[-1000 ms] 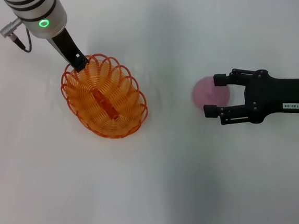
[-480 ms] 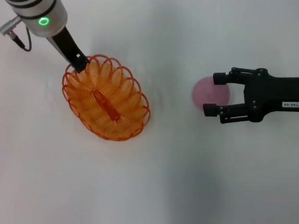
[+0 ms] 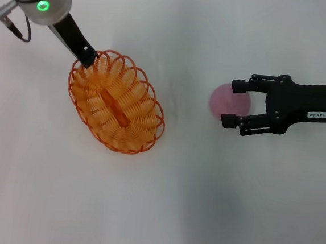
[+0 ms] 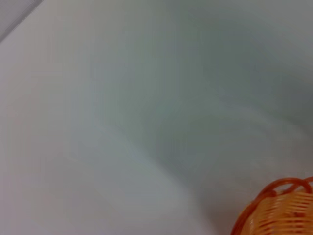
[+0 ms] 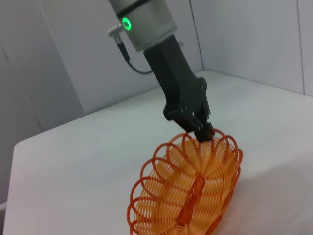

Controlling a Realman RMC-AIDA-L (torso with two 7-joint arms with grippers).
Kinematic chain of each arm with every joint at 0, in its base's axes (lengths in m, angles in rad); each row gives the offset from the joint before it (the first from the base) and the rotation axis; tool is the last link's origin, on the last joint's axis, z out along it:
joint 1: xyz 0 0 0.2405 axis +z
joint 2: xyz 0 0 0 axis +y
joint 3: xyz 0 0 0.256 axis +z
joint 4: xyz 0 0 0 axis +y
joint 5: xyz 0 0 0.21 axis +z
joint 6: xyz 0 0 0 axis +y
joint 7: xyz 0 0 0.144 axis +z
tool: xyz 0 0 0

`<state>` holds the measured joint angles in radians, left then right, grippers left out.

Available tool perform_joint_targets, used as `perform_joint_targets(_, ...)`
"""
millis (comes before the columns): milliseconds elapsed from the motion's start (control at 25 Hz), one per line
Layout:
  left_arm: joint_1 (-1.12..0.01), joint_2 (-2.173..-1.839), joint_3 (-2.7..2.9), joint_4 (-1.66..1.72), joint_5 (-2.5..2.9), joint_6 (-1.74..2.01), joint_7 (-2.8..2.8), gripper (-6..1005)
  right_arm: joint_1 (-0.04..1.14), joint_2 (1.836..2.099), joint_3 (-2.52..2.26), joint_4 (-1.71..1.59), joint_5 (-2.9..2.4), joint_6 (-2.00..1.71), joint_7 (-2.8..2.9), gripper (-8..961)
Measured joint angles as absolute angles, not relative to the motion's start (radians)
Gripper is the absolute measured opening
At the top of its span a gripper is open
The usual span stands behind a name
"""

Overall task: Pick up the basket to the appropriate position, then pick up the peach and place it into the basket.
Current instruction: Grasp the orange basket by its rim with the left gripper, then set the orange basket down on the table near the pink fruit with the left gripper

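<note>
The orange wire basket point(image 3: 117, 102) sits left of centre on the white table in the head view. My left gripper point(image 3: 88, 58) is shut on its far-left rim. The right wrist view shows the same pinch, with the left gripper point(image 5: 201, 129) on the basket point(image 5: 188, 196). A bit of the basket's rim point(image 4: 279, 208) shows in the left wrist view. The pink peach point(image 3: 221, 99) lies at the right. My right gripper point(image 3: 232, 103) is open, its black fingertips on either side of the peach's right part.
The white table point(image 3: 161, 202) is bare between basket and peach and towards the front. Grey wall panels point(image 5: 63, 58) stand behind the table in the right wrist view.
My left arm has risen a little, still holding the rim. The basket has turned a little and shifted slightly. The right gripper and the peach have not moved.
</note>
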<state>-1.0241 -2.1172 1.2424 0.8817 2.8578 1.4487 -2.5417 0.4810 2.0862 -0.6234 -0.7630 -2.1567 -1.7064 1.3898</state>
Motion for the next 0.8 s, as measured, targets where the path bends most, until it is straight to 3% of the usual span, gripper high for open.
perform_joint_targets(800, -1.026, -2.111, 1.178, 1.032, 2.858, 1.565, -2.544, 41, 0.487, 2.085, -0.624, -0.762, -2.157, -1.714, 1.39, 942)
